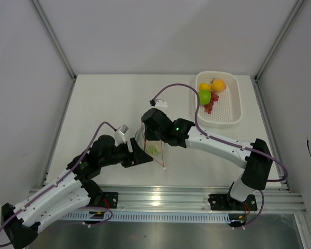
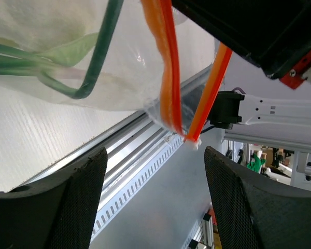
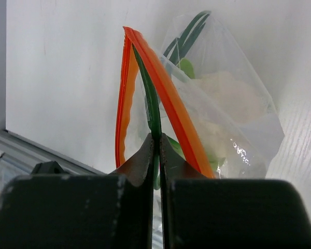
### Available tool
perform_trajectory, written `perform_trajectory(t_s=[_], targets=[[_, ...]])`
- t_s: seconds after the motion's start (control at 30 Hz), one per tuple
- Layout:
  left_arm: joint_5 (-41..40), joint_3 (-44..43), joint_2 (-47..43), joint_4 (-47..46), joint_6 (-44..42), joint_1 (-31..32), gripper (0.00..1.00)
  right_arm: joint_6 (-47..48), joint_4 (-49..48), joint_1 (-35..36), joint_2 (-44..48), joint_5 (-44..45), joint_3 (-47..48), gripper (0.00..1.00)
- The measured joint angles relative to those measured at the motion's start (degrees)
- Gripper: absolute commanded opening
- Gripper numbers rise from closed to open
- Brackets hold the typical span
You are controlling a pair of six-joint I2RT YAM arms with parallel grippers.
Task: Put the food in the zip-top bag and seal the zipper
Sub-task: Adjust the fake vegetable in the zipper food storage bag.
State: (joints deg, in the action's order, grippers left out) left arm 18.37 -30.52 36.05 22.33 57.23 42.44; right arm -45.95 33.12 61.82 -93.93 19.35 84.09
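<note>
Overhead, the left gripper (image 1: 145,154) sits beside the zip-top bag (image 1: 154,148) mid-table; its wrist view shows jaws spread, holding nothing. Only the right wrist view reveals the right gripper (image 3: 156,150) pinching the green stalks (image 3: 151,111) between the parted zipper (image 3: 168,101) strips. Rightward, the green apple (image 1: 205,96) lies in the basket (image 1: 233,117).

I see the zip-top bag (image 3: 238,119), clear and crinkly, with its mouth unsealed. The zipper (image 3: 168,98) shows as two red-orange strips that meet at one end and splay apart. Inside I make out green stalks (image 3: 151,104) and a pale leafy piece (image 3: 230,93). One stalk runs out through the mouth, pinched in the closed right gripper (image 3: 156,142). Over in the white basket (image 1: 230,104) lie the green apple (image 1: 205,97), orange-yellow round fruit (image 1: 218,84), yellow piece (image 1: 204,86) and red bits (image 1: 210,106), clustered together.
</note>
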Motion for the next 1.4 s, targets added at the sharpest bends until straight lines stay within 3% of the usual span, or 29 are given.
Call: perform_trajectory(t_s=[0.2, 0.3, 0.7, 0.83, 1.2, 1.4], targets=[[-2.43, -2.03, 6.14, -1.38, 0.39, 1.73, 0.79, -2.12, 0.00, 1.01, -1.97, 3.17, 0.96, 0.00], [-4.13, -3.37, 7.85, -1.18, 0.33, 1.81, 0.73, -2.51, 0.02, 1.81, -2.12, 4.31, 1.03, 0.00], [-8.41, -4.72, 10.45, -0.98, -0.79, 1.92, 0.29, -3.04, 0.04, 2.97, -2.12, 7.43, 1.55, 0.00], [-9.44, -4.83, 10.38, -0.33, -1.55, 1.92, 0.01, -2.99, 0.15, 3.30, -2.10, 8.63, 1.55, 0.00], [-12.22, -9.05, 9.07, 4.02, -6.54, 1.92, 0.01, -0.04, 4.20, 4.63, 1.29, 10.10, 1.55, 0.03], [-13.46, -11.28, 7.89, 5.35, -10.27, 1.95, 0.01, 3.37, 7.04, 4.68, 2.23, 6.73, 2.32, 0.03]])
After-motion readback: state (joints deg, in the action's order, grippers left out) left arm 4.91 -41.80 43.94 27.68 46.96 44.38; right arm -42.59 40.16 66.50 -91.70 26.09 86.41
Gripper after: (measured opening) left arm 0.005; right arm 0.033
